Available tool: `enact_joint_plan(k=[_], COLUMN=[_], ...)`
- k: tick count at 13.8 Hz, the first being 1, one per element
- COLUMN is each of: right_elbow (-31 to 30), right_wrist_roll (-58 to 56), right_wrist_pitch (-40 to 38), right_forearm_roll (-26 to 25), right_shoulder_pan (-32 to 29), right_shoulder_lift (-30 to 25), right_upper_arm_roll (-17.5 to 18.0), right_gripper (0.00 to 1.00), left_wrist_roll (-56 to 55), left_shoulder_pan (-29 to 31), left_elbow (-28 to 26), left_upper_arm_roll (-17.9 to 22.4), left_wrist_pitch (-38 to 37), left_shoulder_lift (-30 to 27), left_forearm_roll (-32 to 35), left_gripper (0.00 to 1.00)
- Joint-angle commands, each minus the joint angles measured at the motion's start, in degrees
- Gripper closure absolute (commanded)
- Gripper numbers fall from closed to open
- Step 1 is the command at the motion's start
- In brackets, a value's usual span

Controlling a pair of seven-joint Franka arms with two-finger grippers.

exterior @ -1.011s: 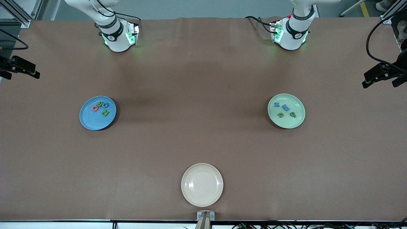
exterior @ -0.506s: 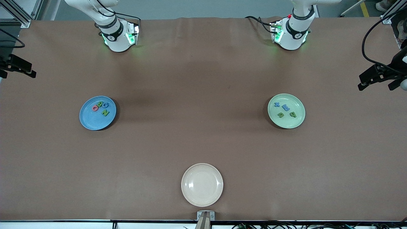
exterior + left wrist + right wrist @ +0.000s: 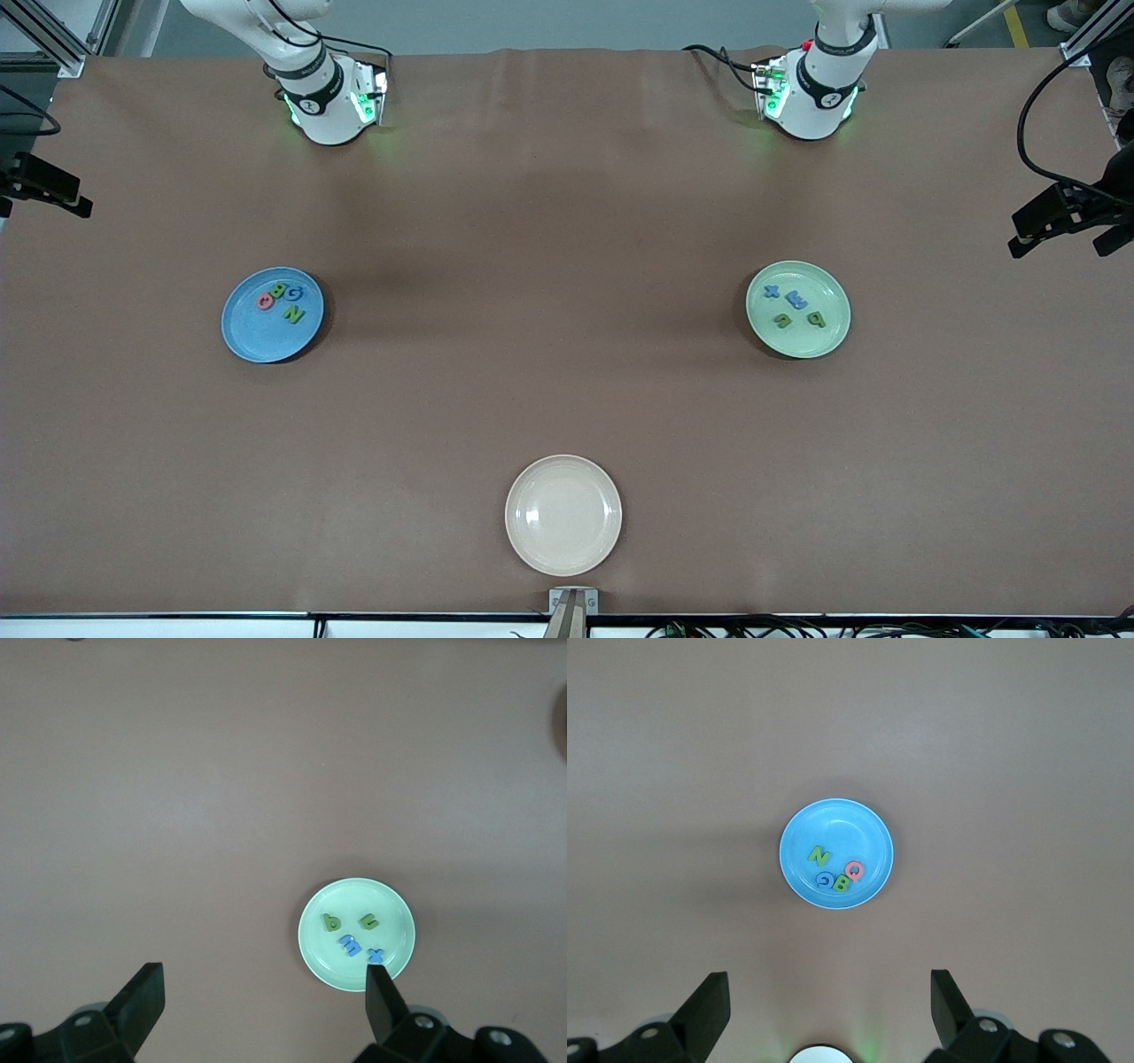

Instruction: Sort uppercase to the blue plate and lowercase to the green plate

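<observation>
The blue plate (image 3: pixel 257 338) lies toward the right arm's end of the table and holds the uppercase letters: red-pink Q (image 3: pixel 265 302), green B (image 3: pixel 277 291), blue G (image 3: pixel 295 291) and green N (image 3: pixel 293 314). The green plate (image 3: pixel 797 343) lies toward the left arm's end and holds the lowercase letters: blue x (image 3: pixel 772 291), blue m (image 3: pixel 796 299), green n (image 3: pixel 781 319) and green b (image 3: pixel 815 319). My left gripper (image 3: pixel 263 979) hangs open and empty high over the table, the green plate (image 3: pixel 390 908) far below it. My right gripper (image 3: pixel 828 983) is likewise open and empty high above the blue plate (image 3: pixel 837 822). Both grippers show in the front view.
An empty cream plate (image 3: pixel 523 492) sits near the front camera's edge of the table, midway between the arms. My black grippers with their cables (image 3: pixel 1059 217) (image 3: pixel 44 184) stick in at both ends of the table. The right arm's base (image 3: pixel 330 106) and left arm's base (image 3: pixel 811 93) stand along the table's robot edge.
Plates and letters have not moved. My black grippers at both ends of the table have shifted slightly. Both grippers stay open.
</observation>
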Motion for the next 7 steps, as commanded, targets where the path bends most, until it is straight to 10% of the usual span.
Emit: enact_joint_plan(k=[1,7], right_elbow=[-3.24,-4.57], right_wrist_roll=[-0.40,-0.40], right_wrist_pitch=[1.09,1.97], right_forearm_roll=[-0.46,-0.37], right_shoulder_pan=[-0.70,-0.70], right_shoulder_lift=[-2.88,-4.20], right_upper_arm_roll=[0.59,0.59], right_gripper=[0.00,0.00], left_wrist_roll=[0.33,-0.02], left_shoulder_pan=[0.30,0.39], left_elbow=[1.07,1.16], left_upper_arm_roll=[0.30,0.12], left_wrist_pitch=[-0.02,-0.02], left_shoulder_lift=[0.30,0.12], left_forearm_roll=[-0.69,-0.51], left_gripper=[0.00,0.00])
